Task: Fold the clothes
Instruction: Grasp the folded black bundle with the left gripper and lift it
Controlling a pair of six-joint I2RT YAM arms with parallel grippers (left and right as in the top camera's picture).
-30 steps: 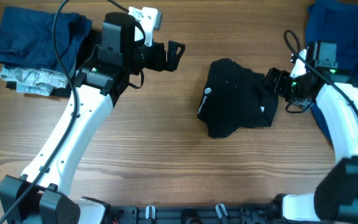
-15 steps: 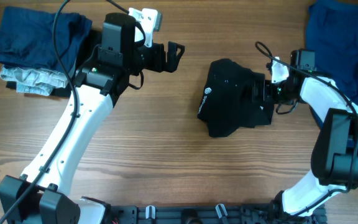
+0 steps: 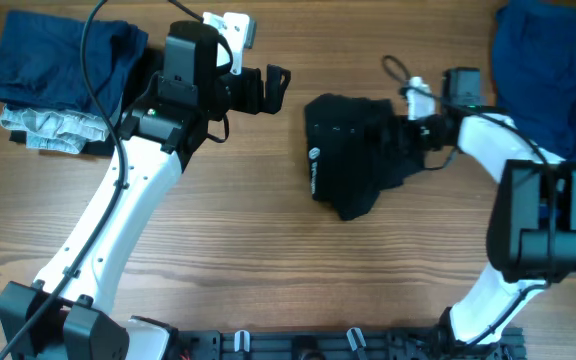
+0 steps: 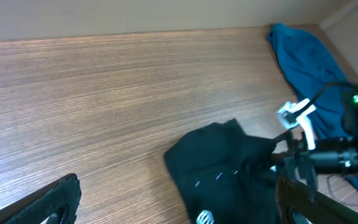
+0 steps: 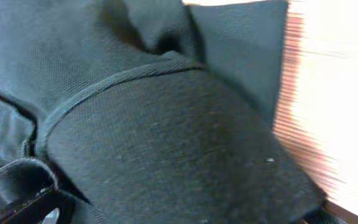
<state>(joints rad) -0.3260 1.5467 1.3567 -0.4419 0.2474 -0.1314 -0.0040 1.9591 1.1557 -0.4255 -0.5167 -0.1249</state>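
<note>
The black shirt (image 3: 348, 160) lies bunched in a folded lump at the table's middle, its small white logo (image 3: 314, 155) on the left edge. My right gripper (image 3: 400, 135) presses into the shirt's right side, jaws wide apart. In the right wrist view black fabric (image 5: 166, 124) fills the space ahead of the right gripper (image 5: 179, 214), whose fingertips barely show. My left gripper (image 3: 280, 88) hovers open just left of the shirt, holding nothing. From the left wrist the shirt (image 4: 229, 168) sits ahead of the left gripper (image 4: 178, 186). A royal-blue garment (image 3: 543, 60) lies crumpled at the far right.
A stack of clothes sits at the far left: a dark-blue garment (image 3: 58, 60) on top of a grey patterned one (image 3: 43, 128). The blue garment (image 4: 303, 62) also shows in the left wrist view, by the table's back edge. Bare wood lies in front of the shirt.
My right gripper has moved left and pushed the black shirt leftward, bunching it tighter. The left arm has stayed put.
</note>
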